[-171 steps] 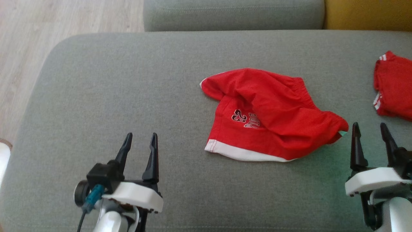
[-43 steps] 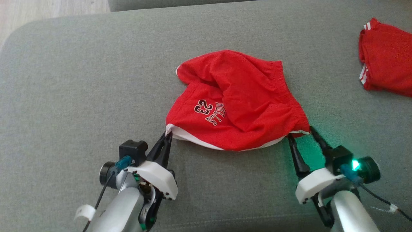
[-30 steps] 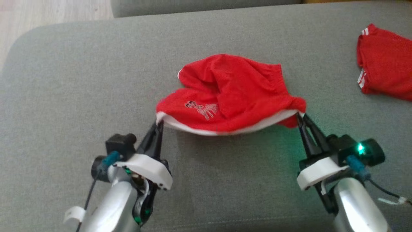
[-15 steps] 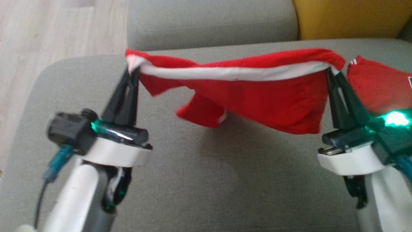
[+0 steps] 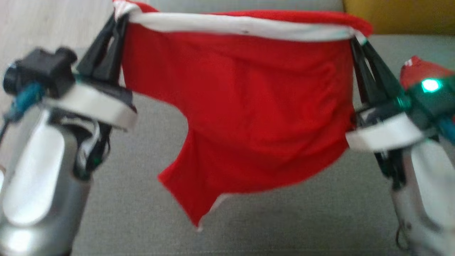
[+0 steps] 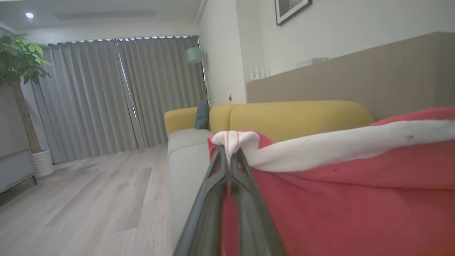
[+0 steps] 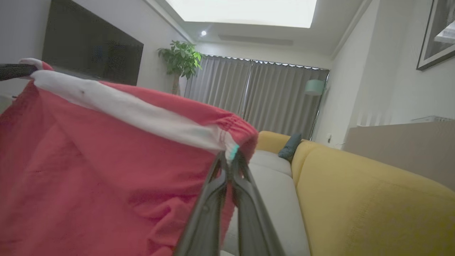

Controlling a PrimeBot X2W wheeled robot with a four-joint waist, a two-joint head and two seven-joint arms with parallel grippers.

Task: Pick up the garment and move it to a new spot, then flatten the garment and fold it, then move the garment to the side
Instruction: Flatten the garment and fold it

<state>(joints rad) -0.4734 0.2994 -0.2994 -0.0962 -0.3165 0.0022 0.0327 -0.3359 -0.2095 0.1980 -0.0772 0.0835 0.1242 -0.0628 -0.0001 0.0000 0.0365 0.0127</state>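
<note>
The garment (image 5: 249, 106), bright red with a white band along its top edge, hangs in the air above the grey sofa seat (image 5: 142, 213), stretched between both grippers. My left gripper (image 5: 119, 16) is shut on its upper left corner, and the left wrist view shows the white band (image 6: 234, 140) bunched at the left gripper's tips (image 6: 229, 151). My right gripper (image 5: 355, 37) is shut on the upper right corner; in the right wrist view the right gripper's tips (image 7: 229, 156) pinch the garment (image 7: 106, 170) at its gathered band. The lower edge droops to a point at the lower left.
A second red garment (image 5: 416, 69) lies on the seat at the right, partly behind my right wrist. A yellow sofa back (image 5: 398, 16) stands at the far right, wood floor (image 5: 53, 21) at the far left. The yellow sofa (image 7: 355, 199) runs beside the grey seat.
Both grippers have lifted the garment off the seat and spread it wide; it now hangs full length. The grippers have risen toward the head camera, so the arms look larger and nearer.
</note>
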